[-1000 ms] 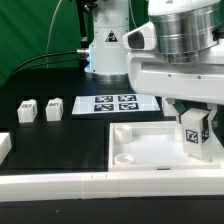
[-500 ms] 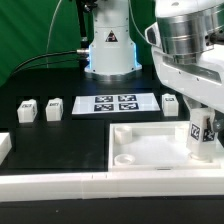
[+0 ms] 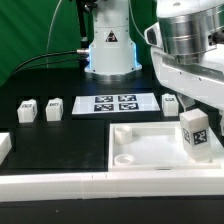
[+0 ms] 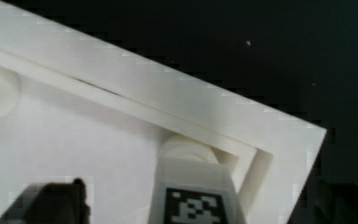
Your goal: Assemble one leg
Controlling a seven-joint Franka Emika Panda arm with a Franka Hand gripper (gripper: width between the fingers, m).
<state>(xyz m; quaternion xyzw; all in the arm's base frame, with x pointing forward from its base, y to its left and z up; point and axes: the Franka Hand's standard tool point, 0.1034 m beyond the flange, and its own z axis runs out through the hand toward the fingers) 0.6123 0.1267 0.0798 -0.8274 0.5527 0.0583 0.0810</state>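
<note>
black table point(image 3: 60, 142), leg point(image 3: 195, 133) upright in tray point(image 3: 150, 127)

The leg point(image 3: 195, 133) stands upright inside the tray point(image 3: 113, 150), near its rim at the exterior view's right, and the arm point(image 3: 186, 40) hangs over it, closing the way from above. The fingers point(image 4: 51, 203) stand apart from the leg, a gap at each side. The rest of the tray floor is open from above. The dark surface point(image 3: 70, 138) beside the tray, toward two other legs point(image 3: 53, 108), is free.

White arm point(image 3: 196, 78), ribbed silver wrist collar point(image 3: 190, 30); dark fingers point(image 4: 51, 203); white base point(image 3: 110, 55), black warning triangle point(image 3: 110, 38), black cables point(image 3: 60, 54).
</note>
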